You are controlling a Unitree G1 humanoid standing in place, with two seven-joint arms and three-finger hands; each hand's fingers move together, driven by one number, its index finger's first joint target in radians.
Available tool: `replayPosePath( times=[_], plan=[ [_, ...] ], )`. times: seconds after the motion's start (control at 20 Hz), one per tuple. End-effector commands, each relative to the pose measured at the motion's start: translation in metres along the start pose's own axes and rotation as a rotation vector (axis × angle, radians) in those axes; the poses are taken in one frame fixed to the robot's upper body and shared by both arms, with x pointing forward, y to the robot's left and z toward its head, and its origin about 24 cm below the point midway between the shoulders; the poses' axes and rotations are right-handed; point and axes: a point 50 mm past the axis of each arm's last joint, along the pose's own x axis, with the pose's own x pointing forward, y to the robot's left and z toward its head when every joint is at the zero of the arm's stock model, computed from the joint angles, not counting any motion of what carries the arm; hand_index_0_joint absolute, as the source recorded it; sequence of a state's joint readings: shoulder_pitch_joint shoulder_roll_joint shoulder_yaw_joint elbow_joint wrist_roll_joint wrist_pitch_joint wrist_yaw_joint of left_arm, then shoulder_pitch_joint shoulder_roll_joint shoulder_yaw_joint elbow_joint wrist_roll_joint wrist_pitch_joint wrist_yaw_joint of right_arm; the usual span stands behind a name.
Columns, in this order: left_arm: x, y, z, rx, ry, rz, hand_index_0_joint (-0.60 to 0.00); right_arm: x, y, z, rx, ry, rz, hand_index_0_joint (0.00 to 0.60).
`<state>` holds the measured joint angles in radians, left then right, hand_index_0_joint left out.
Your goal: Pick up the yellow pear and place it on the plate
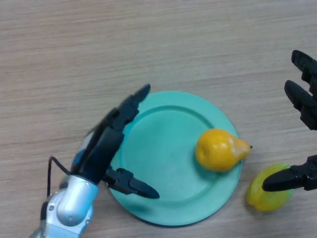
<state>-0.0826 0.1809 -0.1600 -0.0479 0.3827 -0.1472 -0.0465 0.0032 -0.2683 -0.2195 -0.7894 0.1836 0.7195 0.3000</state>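
Resting on plate (163, 148): yellow pear (220, 149).

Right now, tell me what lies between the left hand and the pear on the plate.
Only bare teal plate: in the head view, nothing sits between the left hand and the yellow-orange pear.
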Motion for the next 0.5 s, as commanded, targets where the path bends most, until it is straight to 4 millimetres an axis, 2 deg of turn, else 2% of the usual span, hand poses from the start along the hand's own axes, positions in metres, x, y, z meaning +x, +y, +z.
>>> replayPosePath(
  times=[0.05,0.35,0.5],
  plan=[
    [-0.001,0.041,0.032,0.034,-0.17,0.117,0.0,-0.006,-0.007,0.029,-0.077,-0.189,-0.027,0.0],
    [-0.024,0.104,0.054,-0.242,-0.272,0.196,0.0,-0.005,-0.008,0.026,-0.082,-0.194,-0.029,0.0],
    [-0.032,0.127,0.057,-0.32,-0.278,0.218,0.0,-0.004,-0.009,0.027,-0.096,-0.207,-0.036,0.0]
  ],
)
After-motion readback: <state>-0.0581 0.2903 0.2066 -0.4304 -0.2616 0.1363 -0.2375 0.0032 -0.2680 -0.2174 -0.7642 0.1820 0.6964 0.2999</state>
